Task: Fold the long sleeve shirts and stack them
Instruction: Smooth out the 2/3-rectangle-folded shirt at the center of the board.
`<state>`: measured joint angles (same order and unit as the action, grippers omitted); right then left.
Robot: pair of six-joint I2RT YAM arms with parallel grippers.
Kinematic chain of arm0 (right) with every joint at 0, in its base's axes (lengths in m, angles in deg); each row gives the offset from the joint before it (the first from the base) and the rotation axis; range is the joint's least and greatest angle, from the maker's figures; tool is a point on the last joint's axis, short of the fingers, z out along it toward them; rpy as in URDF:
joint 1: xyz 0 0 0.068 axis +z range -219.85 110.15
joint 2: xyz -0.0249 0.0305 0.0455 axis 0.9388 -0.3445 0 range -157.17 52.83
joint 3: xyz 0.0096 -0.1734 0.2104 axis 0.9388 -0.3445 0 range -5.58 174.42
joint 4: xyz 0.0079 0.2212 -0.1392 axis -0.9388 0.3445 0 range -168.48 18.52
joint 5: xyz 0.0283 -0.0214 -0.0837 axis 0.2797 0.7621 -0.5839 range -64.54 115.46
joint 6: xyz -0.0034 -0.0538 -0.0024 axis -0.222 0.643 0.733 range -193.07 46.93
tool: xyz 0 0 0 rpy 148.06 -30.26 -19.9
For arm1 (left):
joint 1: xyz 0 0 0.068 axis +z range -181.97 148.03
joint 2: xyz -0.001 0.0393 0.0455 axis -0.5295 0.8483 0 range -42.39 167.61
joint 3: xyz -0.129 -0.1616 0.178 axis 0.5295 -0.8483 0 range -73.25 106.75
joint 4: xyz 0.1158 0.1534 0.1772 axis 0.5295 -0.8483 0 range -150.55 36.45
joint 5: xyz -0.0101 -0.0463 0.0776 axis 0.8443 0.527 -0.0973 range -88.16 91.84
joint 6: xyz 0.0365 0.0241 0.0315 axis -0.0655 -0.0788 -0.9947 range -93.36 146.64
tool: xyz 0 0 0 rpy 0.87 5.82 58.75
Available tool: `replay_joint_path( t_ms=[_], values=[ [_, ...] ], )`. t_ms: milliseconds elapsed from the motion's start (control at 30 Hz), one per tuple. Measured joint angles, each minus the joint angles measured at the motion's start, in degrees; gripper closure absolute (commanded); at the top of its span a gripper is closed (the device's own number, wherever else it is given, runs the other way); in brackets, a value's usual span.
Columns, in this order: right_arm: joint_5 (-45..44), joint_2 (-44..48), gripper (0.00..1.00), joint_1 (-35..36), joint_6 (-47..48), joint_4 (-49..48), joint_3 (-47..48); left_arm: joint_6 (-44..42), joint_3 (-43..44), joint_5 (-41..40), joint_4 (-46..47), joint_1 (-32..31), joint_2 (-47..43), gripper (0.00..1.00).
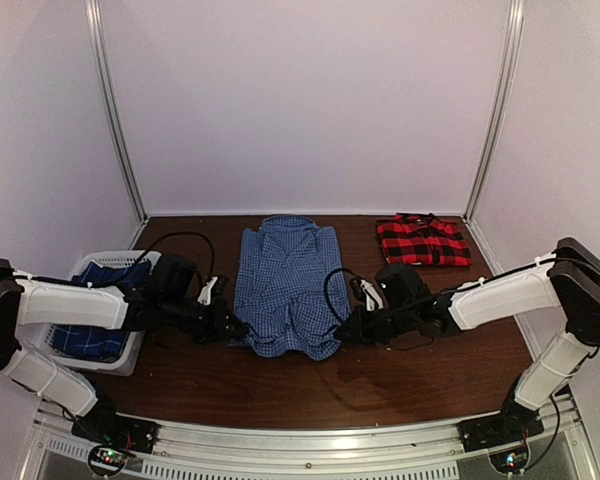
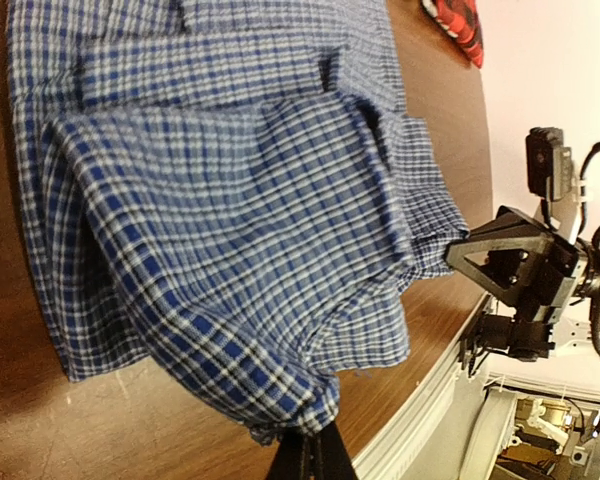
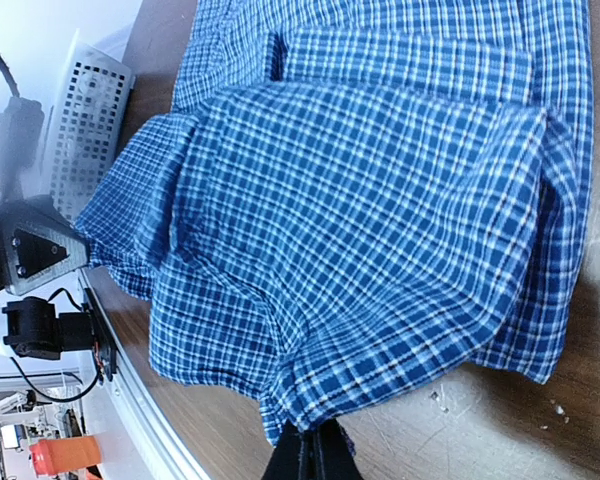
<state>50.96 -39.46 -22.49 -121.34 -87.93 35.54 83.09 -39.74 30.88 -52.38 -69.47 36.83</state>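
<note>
The table (image 1: 280, 385) under me is dark brown wood with a few pale specks and scuffs. It is closed in by plain white walls (image 1: 310, 100), with metal posts running up the two far corners. A pale metal rail (image 1: 300, 440) runs along the near edge, where my two bases are bolted.

At the left edge of the table stands a white slotted basket (image 1: 125, 362) with a dark shirt (image 1: 95, 335) lying in it. At the far right, close to the back wall, a red shirt (image 1: 422, 240) lies folded flat.

The blue shirt (image 1: 285, 285) lies in the middle of the table between my arms. Its collar points toward the back wall, its sleeves are folded in over the body and its hem is nearest me.

My left gripper (image 1: 235, 328) is at the near left corner of that hem, and my right gripper (image 1: 342, 330) is at the near right corner. Both are low over the wood.

From the left wrist, my fingers (image 2: 308, 455) are pressed together and checked cloth is bunched into their tips. From the right wrist it looks the same, fingers (image 3: 310, 455) closed tight on a gathered fold of the hem. Both jaws are pinched narrow on the blue shirt, and the cloth rises in a soft ridge toward each pinch.
</note>
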Motion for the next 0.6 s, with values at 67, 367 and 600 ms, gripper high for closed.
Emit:
replay_joint_path(
  t_ms=[67,367,600],
  values=[
    [0.02,0.55,0.97,-0.66,0.07,0.26,0.94,0.11,1.31,-0.02,-0.11,0.24,-0.9,1.0],
    [0.46,-0.74,0.97,-8.61,1.36,0.26,8.83,-1.6,9.07,1.22,-0.68,8.26,3.96,1.0],
    [1.97,-12.04,0.85,-14.45,1.62,-2.4,18.14,-2.91,17.46,1.92,2.47,14.12,17.9,0.9]
  ],
)
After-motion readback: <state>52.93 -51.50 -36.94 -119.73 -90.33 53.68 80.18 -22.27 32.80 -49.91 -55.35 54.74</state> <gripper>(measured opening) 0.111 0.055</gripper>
